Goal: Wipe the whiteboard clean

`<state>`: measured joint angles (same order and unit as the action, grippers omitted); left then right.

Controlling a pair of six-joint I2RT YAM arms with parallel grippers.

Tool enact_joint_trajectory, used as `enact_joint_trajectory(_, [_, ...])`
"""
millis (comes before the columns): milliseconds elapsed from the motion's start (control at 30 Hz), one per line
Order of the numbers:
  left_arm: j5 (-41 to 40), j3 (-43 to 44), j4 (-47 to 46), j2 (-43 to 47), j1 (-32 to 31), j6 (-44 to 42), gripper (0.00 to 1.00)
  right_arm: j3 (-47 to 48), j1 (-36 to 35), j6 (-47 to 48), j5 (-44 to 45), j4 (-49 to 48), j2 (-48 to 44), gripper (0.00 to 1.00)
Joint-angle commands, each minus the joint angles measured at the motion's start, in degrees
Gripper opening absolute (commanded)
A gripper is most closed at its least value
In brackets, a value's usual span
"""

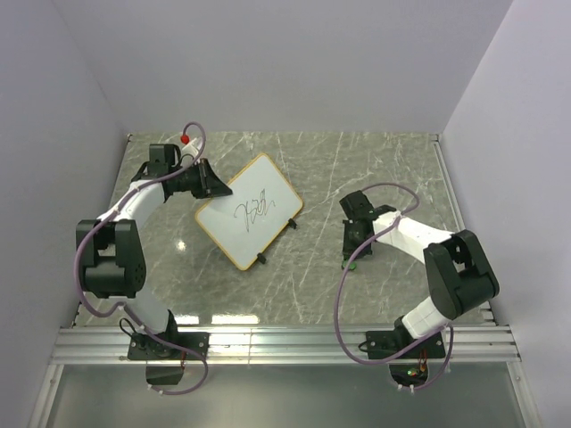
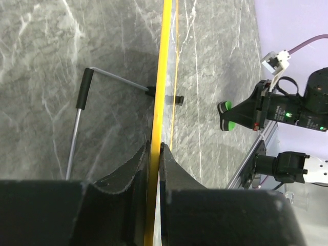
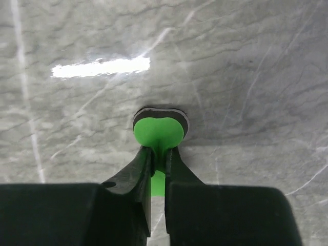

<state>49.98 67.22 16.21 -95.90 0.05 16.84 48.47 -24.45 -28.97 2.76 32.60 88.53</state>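
White whiteboard (image 1: 225, 219), tan-orange frame (image 2: 163, 77), black scribble (image 1: 253, 212) and 2 black feet (image 1: 261, 259); grey table (image 1: 312, 169) veined with white marble streaks; bright green eraser (image 3: 158, 130) backed in dark grey; black right gripper (image 3: 158, 154); white-and-black arms (image 1: 406, 234) with pale purple cables (image 1: 337, 299).

Illegible black scribble (image 1: 252, 212) on the whiteboard (image 1: 230, 234)

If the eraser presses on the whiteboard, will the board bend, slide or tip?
The whiteboard is likely stiff: its frame edge looks straight from the left wrist. It may pivot, since the left gripper pinches only one edge. Its wire foot looks thin, so hard pressure could tip it.
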Motion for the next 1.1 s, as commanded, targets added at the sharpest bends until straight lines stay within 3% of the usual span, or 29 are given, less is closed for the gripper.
enact_joint_trajectory(0, [-6.6,-1.9,2.4,2.3,0.3,-0.7,0.0,5.2,-1.3,-0.7,-1.1,2.7,-3.0,0.0])
enact_joint_trajectory(133, [-11.0,-4.0,1.5,4.3,-1.3,0.3,0.0,17.6,-5.2,-2.8,-10.6,0.7,-4.2,0.0])
enact_joint_trajectory(267, [-12.6,-5.6,0.5,5.6,-2.1,1.6,0.0,28.5,-10.4,-7.4,-18.8,-4.1,0.4,0.0])
enact_joint_trajectory(533, [-15.7,-6.4,1.1,7.6,-3.8,3.3,0.0,48.3,-22.0,-10.4,-20.7,-4.6,19.4,0.0])
enact_joint_trajectory(833, [-16.6,-7.2,3.4,10.6,-4.7,3.2,0.0,55.2,-24.9,-13.1,-15.7,-3.5,29.1,0.0])
enact_joint_trajectory(1067, [-18.1,-8.2,5.6,12.6,-4.8,1.1,0.0,51.1,-22.8,-15.0,-6.9,-4.1,29.2,0.0])
